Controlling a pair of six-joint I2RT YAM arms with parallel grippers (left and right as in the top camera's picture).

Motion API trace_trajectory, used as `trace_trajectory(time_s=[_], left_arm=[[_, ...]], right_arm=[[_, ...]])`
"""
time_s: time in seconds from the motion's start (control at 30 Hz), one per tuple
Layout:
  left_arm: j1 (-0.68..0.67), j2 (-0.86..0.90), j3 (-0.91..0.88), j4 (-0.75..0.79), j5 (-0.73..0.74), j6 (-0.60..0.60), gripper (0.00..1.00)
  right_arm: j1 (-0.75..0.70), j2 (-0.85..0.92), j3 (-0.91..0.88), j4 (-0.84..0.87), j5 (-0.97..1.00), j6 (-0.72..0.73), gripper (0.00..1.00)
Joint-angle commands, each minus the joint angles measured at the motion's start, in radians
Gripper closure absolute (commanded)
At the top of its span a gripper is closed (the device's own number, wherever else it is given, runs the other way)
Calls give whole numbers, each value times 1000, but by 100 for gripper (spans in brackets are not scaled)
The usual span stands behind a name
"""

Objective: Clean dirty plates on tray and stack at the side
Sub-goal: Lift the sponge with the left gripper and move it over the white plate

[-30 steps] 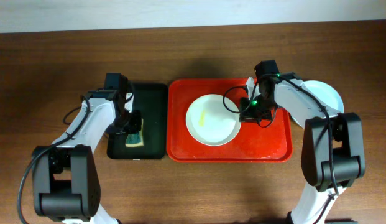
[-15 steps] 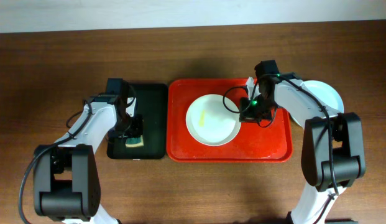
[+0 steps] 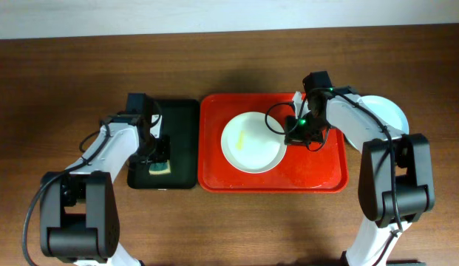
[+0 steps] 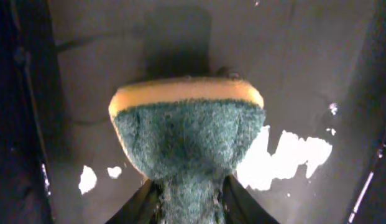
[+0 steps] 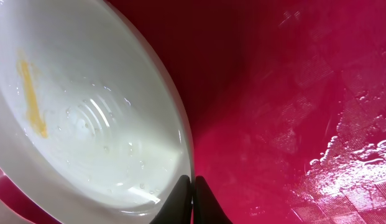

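A pale whitish-green plate (image 3: pixel 250 142) with a yellow smear lies on the red tray (image 3: pixel 310 176). My right gripper (image 3: pixel 288 136) is shut on its right rim. In the right wrist view the fingertips (image 5: pixel 193 186) pinch the thin rim of the wet plate (image 5: pixel 87 112) over the tray floor (image 5: pixel 292 93). My left gripper (image 3: pixel 158 158) is shut on a green and yellow sponge (image 3: pixel 160 169) on the black tray (image 3: pixel 182 125). The left wrist view shows the sponge (image 4: pixel 189 130) squeezed between the fingers (image 4: pixel 191 196). A second pale plate (image 3: pixel 383 111) lies on the table right of the tray, partly under my right arm.
The black tray (image 4: pixel 87 50) is wet, with bright glints on its floor. The red tray also has water drops near its right side. Bare wooden table surrounds both trays.
My left arm has shifted slightly on the black tray with the sponge in it. The right arm and the plate have not moved.
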Motion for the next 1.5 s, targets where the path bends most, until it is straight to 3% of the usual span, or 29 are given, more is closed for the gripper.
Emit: trace_trajectory(time_s=[0.0, 0.07, 0.2, 0.27, 0.33, 0.5, 0.53, 0.6, 0.73, 0.87, 1.17, 1.3, 1.47], left_arm=[[-2, 8, -39, 20, -7, 18, 70], [-2, 8, -49, 31, -7, 18, 71], [-2, 8, -51, 40, -6, 18, 82], [-2, 7, -51, 40, -6, 19, 95], [-2, 6, -41, 33, -5, 19, 100], [-2, -87, 7, 2, 11, 19, 100], [-2, -123, 11, 3, 12, 19, 100], [-2, -196, 17, 3, 11, 19, 100], [-2, -329, 18, -3, 11, 19, 100], [-2, -373, 73, -64, 11, 6, 100], [-2, -214, 435, -348, 11, 4, 100], [-7, -129, 442, -379, 13, 4, 100], [-53, -12, 442, -397, 19, 4, 100]], right_arm=[[3, 11, 19, 4, 12, 7, 95], [3, 11, 19, 4, 12, 7, 95], [3, 11, 19, 4, 12, 7, 95], [3, 11, 19, 4, 12, 7, 95], [3, 11, 19, 4, 12, 7, 94], [3, 11, 19, 6, 12, 7, 57], [3, 11, 19, 8, 12, 7, 56], [4, 11, 19, 11, 12, 7, 59], [5, 11, 19, 11, 12, 7, 78], [6, 11, 19, 11, 12, 7, 75], [64, 11, 19, 22, 13, 7, 75], [70, 11, 19, 22, 12, 7, 83], [70, 11, 19, 26, 12, 7, 83]])
